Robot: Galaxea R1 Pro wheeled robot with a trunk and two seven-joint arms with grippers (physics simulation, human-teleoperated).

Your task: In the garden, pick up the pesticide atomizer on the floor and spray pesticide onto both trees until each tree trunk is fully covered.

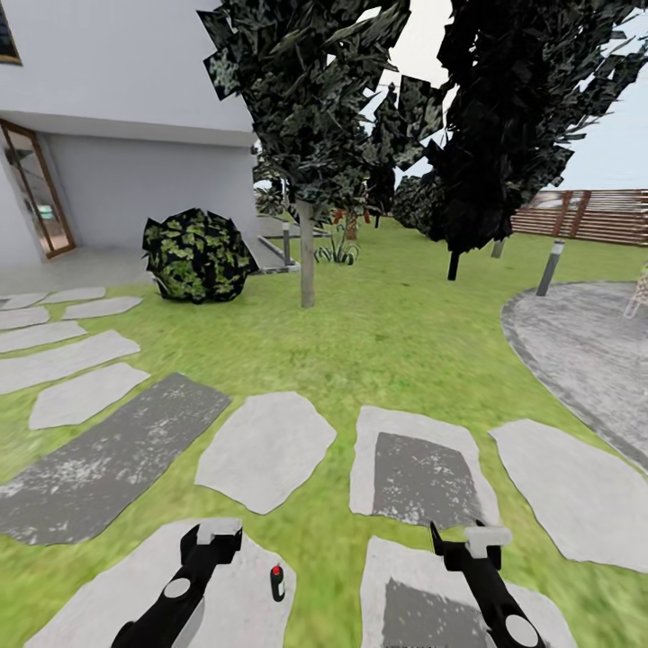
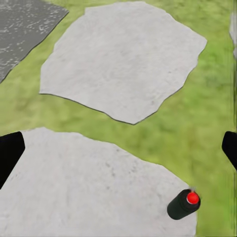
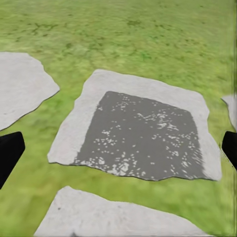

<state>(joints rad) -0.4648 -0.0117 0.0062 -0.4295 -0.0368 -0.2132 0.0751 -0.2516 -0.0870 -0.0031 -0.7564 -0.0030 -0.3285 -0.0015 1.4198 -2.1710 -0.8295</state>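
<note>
Pesticide atomizer (image 1: 277,583): upright at the edge of a stepping stone (image 1: 117,598), between both arms, unheld. Left gripper (image 1: 212,537) and right gripper (image 1: 468,538): spread wide, empty, hanging above the ground, probably ready for pickup. Tree trunk (image 1: 307,255): well apart, across the lawn (image 1: 396,342).

Location: a residential garden, simulator-rendered. Evidence: green lawn (image 1: 387,333) crossed by pale grey stepping stones (image 1: 265,450); white house (image 1: 135,117) with a wood-framed glazed door (image 1: 36,193); brown horizontal-slat fence (image 1: 594,216) beyond a gravel patch (image 1: 585,346); trees (image 1: 310,117) with dark foliage; a round shrub (image 1: 198,256); bollard lamp (image 1: 551,267).
</note>
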